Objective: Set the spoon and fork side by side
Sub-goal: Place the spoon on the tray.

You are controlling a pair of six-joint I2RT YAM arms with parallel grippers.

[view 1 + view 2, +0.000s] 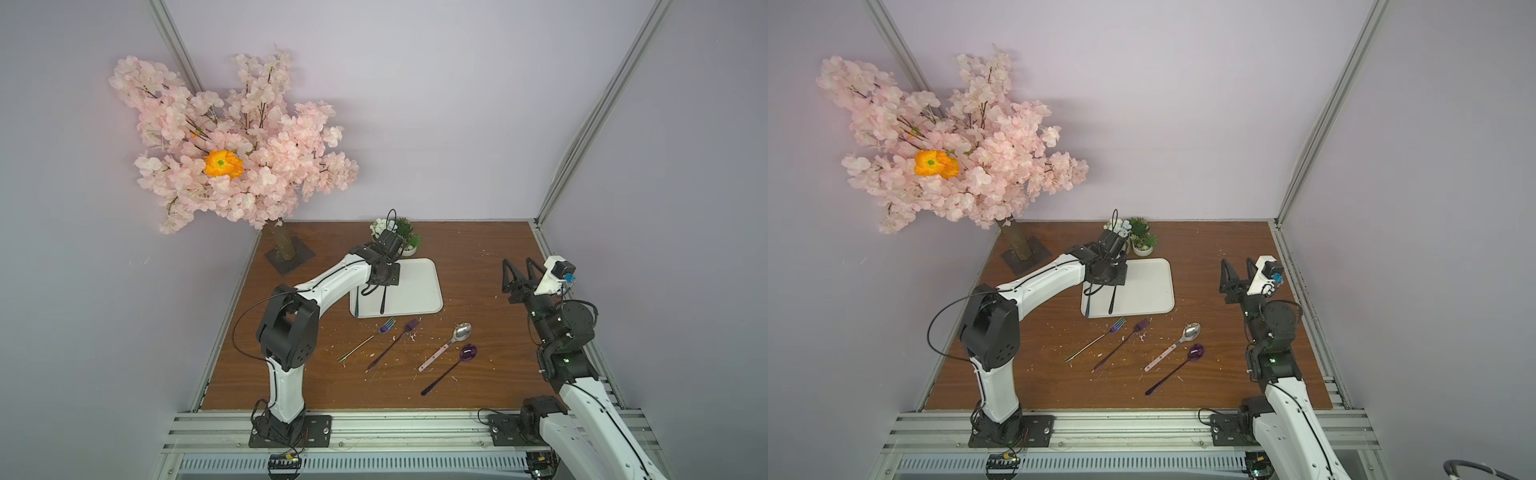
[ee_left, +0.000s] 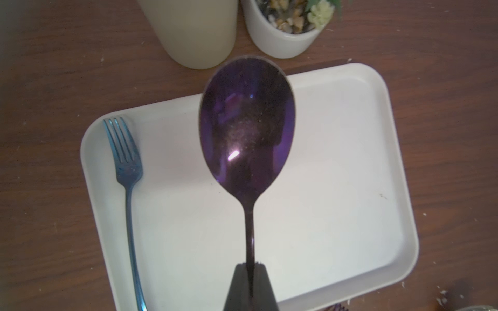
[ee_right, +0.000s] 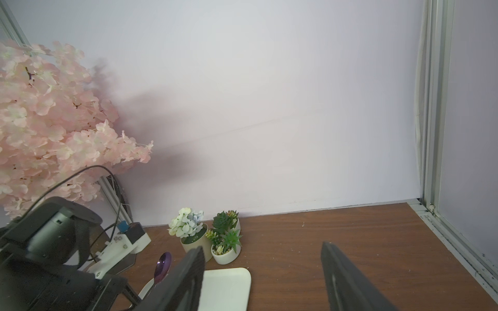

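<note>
The purple spoon (image 2: 246, 121) is glossy, dark violet metal. It has a broad oval bowl, hollow side up, with a bright glint and a dusting of specks in it, and it narrows to a thin dark handle. The left claw (image 2: 250, 266) is closed tight on that handle a little behind the neck, one black finger on each side, so the bowl sticks straight out ahead of the fingertips. The spoon is held above the white tray (image 2: 323, 188), and its bowl tip reaches over the tray's edge nearest the two small pots (image 2: 283, 32). Whether any part of the spoon touches the tray cannot be told.

The blue fork (image 2: 126, 172) lies flat in the tray along one short side, tines towards the pots. It is well clear of the claw. Its handle runs roughly parallel to the spoon's, with bare tray between them. In both top views the two handles show as dark lines side by side below the left wrist.

The right claw (image 1: 517, 262) is raised over the bench (image 1: 478, 266) off to the side. Its jaws are spread wide and hold nothing.

Nearer the robot, a rainbow fork (image 1: 368, 340), a purple fork (image 1: 392, 345), a silver spoon (image 1: 451, 343) and a second violet spoon (image 1: 451, 370) lie loose on the bench.
</note>
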